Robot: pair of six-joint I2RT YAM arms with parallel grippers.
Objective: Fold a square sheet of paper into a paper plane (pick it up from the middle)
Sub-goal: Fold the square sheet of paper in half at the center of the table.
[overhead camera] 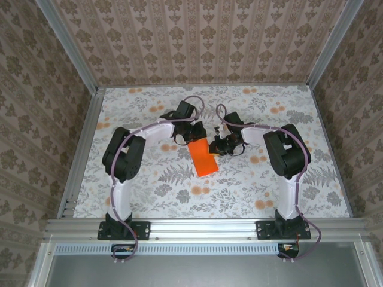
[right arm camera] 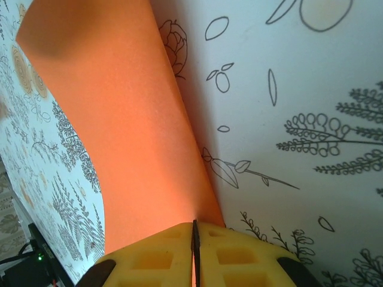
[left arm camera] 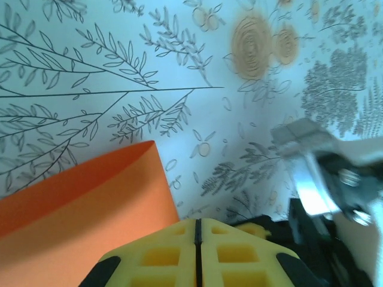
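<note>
1. Top external view: the table (overhead camera: 149, 191), covered in a leaf-and-blossom print, lies under everything.
2. The left arm (overhead camera: 122, 158) and right arm (overhead camera: 287, 152) bend inward from the near rail, their wrists close together over the table's middle.
3. The square sheet of paper (overhead camera: 204, 160), bright orange and creased to a slanted oblong, sits between the left pincer (overhead camera: 191, 139) and the right pincer (overhead camera: 219, 146). Its far end is at their tips and its near end points toward the arm bases.
4. Right wrist view: the right pincer's yellow fingers (right arm camera: 149, 257) are pressed together. The sheet's edge runs straight into their seam, so this pincer pinches the paper, which stretches ahead of it and to one side.
5. Left wrist view: the left pincer's fingers (left arm camera: 239, 254) are pressed together as well. The sheet lies just beside them and slips behind one finger; whether it is nipped I cannot tell.
</note>
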